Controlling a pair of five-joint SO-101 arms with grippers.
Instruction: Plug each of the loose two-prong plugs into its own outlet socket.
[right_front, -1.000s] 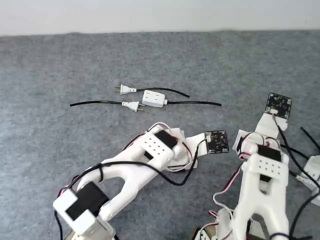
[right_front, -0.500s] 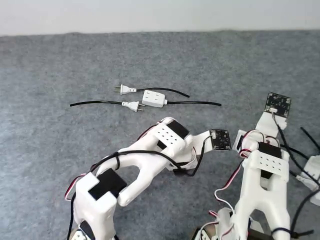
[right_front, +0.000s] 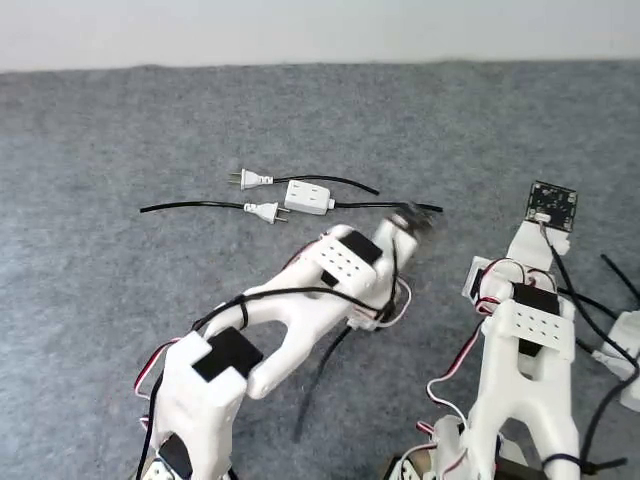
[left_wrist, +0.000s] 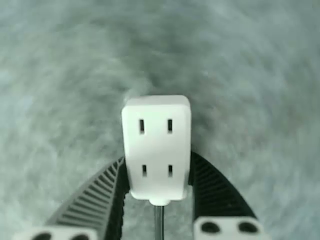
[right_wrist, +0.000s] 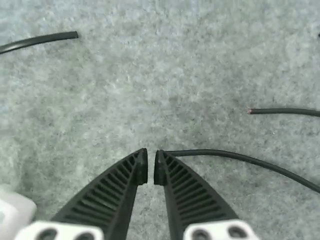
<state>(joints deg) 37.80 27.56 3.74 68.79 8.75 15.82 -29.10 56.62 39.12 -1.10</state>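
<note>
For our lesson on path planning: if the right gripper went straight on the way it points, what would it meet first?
Most likely bare grey carpet. A black cord runs from beside the tip of the right gripper; depth is unclear, so it might brush that first.

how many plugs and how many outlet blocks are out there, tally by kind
two-prong plugs: 2
outlet blocks: 2, one lying by the plugs, one held in the left gripper
total: 4
</note>
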